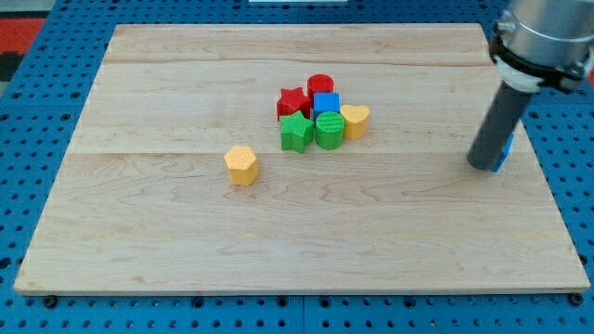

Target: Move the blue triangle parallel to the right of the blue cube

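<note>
The blue cube (326, 103) sits in a cluster near the board's middle. The blue triangle (504, 153) is at the view's right, mostly hidden behind my rod; only a thin blue edge shows. My tip (483, 165) rests on the board right against the triangle's left side. The triangle is far to the right of the blue cube and a little lower in the view.
Around the blue cube are a red star (293, 100), a red cylinder (320, 85), a green star (296, 133), a green cylinder (329, 130) and a yellow heart (355, 121). A yellow hexagon (241, 164) stands alone left of the cluster. The wooden board (186, 241) ends close to the triangle's right.
</note>
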